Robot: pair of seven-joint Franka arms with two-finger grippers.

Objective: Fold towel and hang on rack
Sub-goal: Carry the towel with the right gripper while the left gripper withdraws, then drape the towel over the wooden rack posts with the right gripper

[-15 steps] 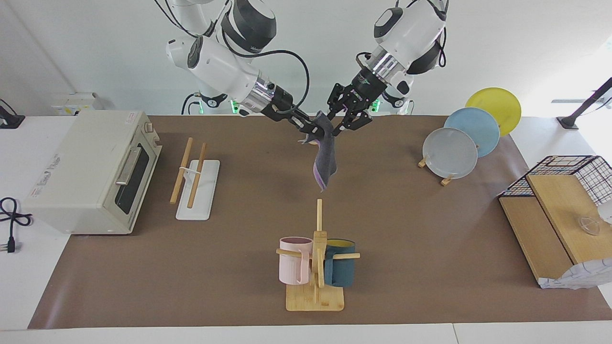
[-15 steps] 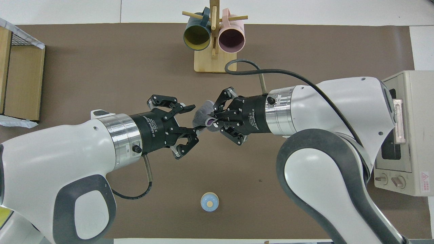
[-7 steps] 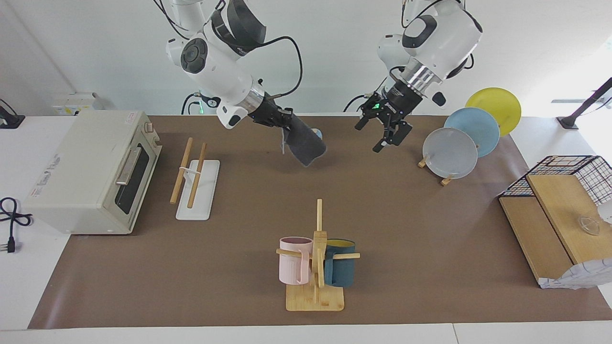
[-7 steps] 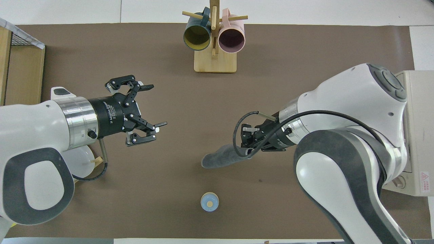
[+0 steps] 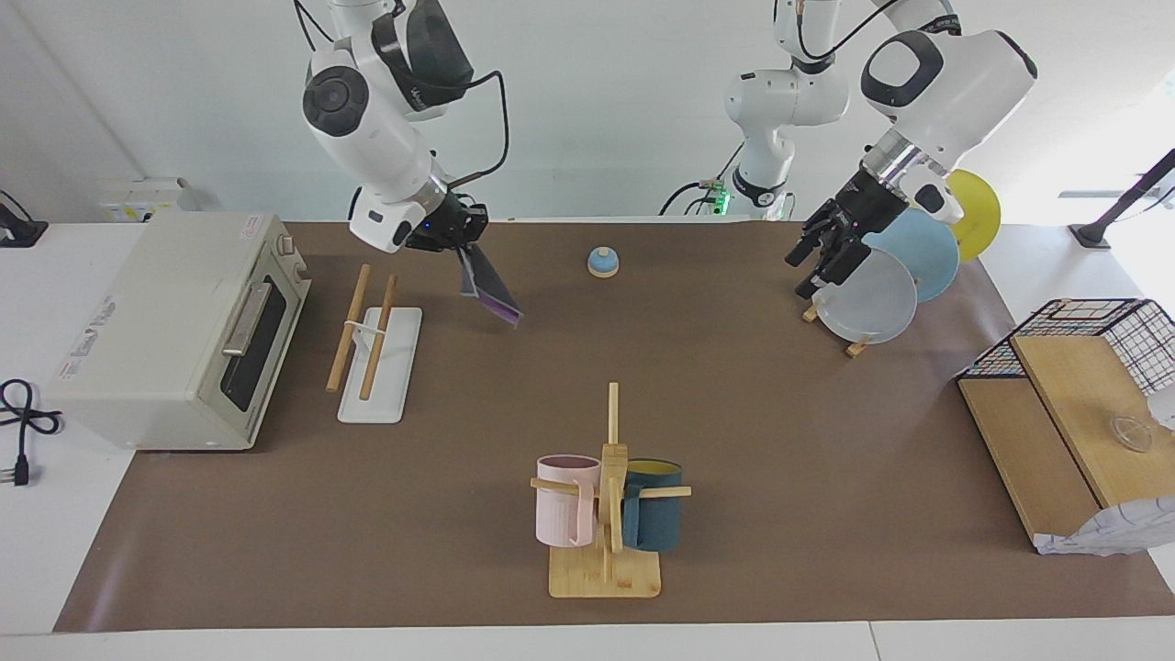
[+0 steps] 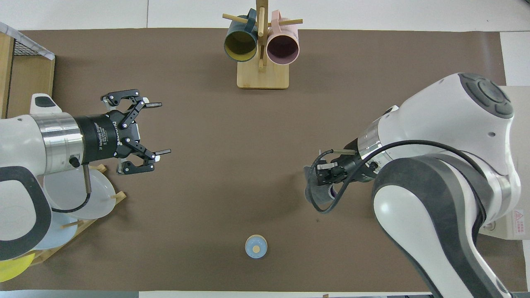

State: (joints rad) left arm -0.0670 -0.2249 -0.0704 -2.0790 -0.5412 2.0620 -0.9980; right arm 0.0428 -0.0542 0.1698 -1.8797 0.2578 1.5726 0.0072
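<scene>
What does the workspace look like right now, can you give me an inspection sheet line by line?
Surface: brown mat over a white table.
Job's things: purple and dark grey towel hangs from the right gripper, in the air beside the two-rod wooden rack on a white base; nothing hangs on the rack.
Clutter: white toaster oven, wooden mug tree with pink and teal cups, stand of grey, blue and yellow plates, small blue knob-topped lid, wire basket with wooden boards.
Grippers: right shut on the towel; left gripper open, empty, over the mat beside the plate stand.
Cables: black power cord beside the oven.
Surroundings: white wall.
</scene>
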